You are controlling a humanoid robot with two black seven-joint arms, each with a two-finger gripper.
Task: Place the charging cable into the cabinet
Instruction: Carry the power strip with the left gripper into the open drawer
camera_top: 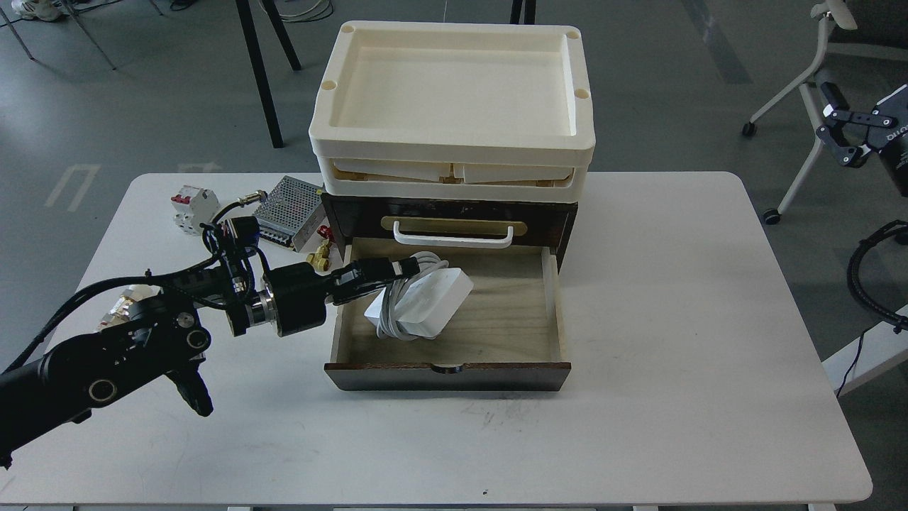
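My left arm comes in low from the left edge, stretched almost flat across the worktop (638, 298), wrist pointing right toward the cabinet (454, 213). The left tool (397, 270) reaches just over the left wall of the open drawer (496, 319), fingers clamped narrow on the cord end of the cable (422, 298). The strip itself sits tilted inside the drawer, toward the left-back part, one end propped up near the tool; can't tell if it's fully resting on the drawer floor. Cord loops hang around its middle.

My right tool (840, 138) is way off at the upper right, up off the worktop near a chair (809, 78), fingers spread apart with nothing between them.

Cream trays (454, 92) are stacked on top of the cabinet. A silver box (287, 209) and a small breaker (191, 206) sit just left of it.
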